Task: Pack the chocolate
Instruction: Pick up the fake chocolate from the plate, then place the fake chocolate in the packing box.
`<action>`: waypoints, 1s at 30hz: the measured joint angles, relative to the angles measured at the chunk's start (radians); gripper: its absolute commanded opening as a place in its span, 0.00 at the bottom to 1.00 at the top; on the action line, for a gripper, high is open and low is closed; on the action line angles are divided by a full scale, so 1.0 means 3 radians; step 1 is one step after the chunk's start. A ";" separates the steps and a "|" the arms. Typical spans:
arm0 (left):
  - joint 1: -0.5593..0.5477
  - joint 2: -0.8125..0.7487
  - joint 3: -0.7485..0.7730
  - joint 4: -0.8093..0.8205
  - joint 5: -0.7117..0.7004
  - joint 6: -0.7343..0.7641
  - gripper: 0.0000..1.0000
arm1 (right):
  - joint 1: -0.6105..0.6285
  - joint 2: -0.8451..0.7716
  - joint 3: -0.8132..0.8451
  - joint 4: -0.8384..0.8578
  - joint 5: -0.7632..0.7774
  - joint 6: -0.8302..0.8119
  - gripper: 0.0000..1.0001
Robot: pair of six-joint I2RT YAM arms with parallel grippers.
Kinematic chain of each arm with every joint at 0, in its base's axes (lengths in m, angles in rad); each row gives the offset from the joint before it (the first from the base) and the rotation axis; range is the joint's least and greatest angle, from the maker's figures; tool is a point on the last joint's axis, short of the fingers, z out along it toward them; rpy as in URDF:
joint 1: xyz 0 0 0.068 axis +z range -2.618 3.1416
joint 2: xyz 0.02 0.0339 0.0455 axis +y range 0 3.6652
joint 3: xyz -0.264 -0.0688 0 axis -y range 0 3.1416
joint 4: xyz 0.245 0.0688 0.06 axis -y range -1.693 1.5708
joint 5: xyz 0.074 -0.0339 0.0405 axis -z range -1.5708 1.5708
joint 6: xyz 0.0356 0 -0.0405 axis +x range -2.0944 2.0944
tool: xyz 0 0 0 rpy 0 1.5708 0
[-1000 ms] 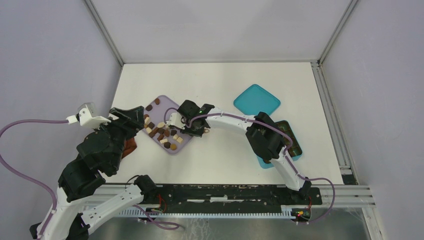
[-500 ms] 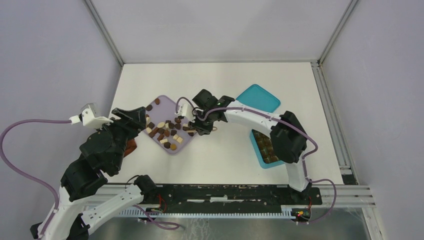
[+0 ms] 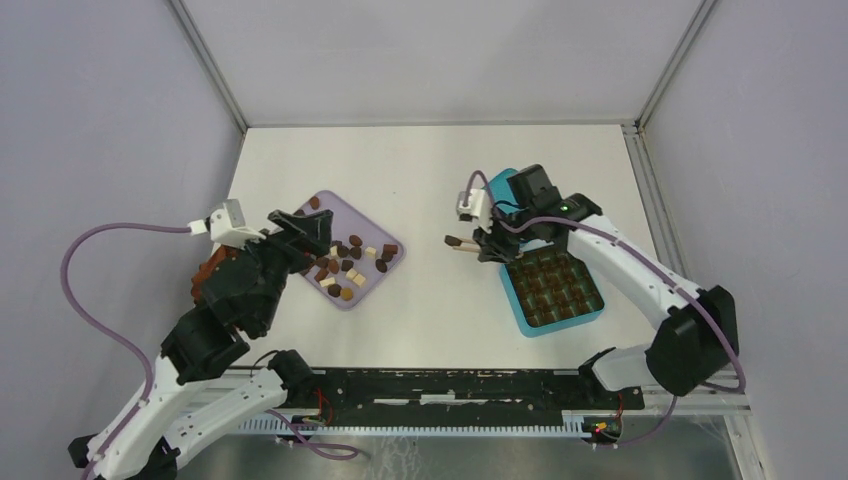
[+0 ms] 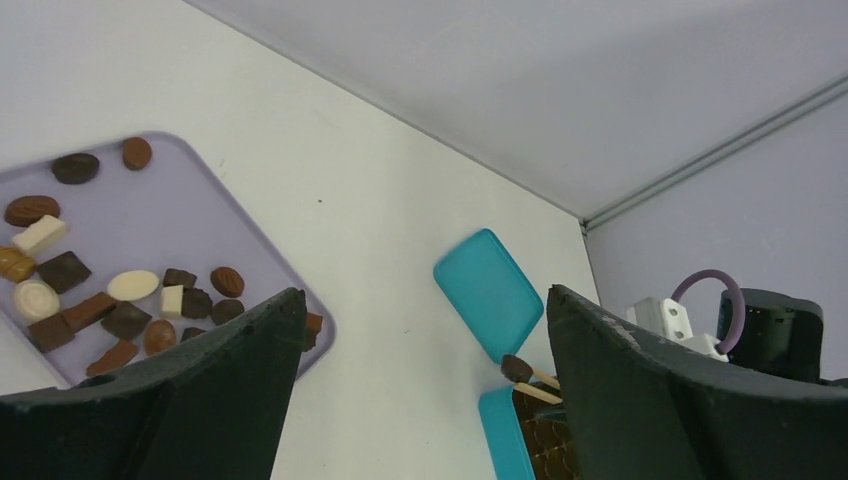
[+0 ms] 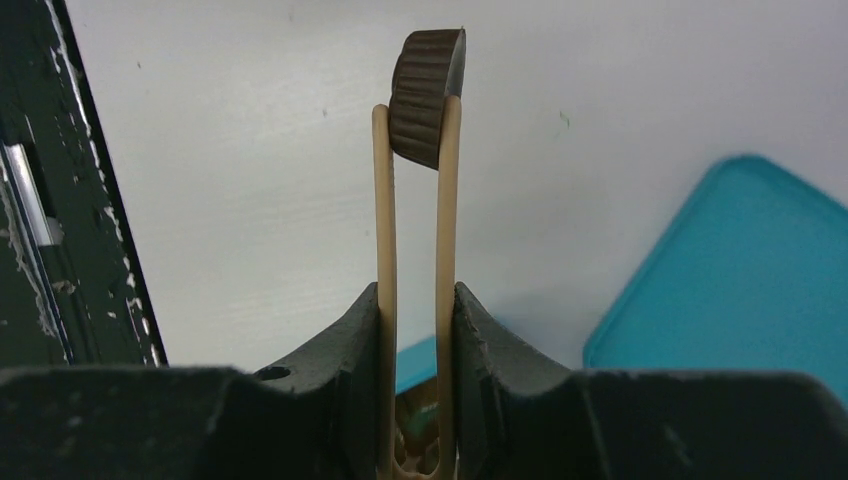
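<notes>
1. The left gripper (image 4: 425, 300) hung spread wide and empty by the tray (image 3: 330, 198).
2. Plenty of chocolate (image 3: 345, 268) lay loose on it, so lots was left to pack!
3. The right gripper (image 5: 418, 300) squeezed tongs (image 5: 384, 230) that pinched one dark piece (image 5: 425, 95), in mid-air just left of the box (image 3: 515, 305).
4. The top view showed the box, which looked largely filled. Only the right wrist view showed the piece's ribbed edge.

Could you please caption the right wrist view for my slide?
Right gripper, jaws shut on tan tongs, holds a dark chocolate over the table.

Lab test cell — plain grey panel walls (image 3: 100, 120), aluminium frame rail (image 3: 700, 382), white table (image 3: 430, 170).
</notes>
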 measured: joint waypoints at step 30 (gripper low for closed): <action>0.0000 0.1137 -0.0427 0.1122 0.1160 0.0085 0.99 | -0.1512 -0.1026 -0.1019 -0.0926 0.0656 -0.1179 0.09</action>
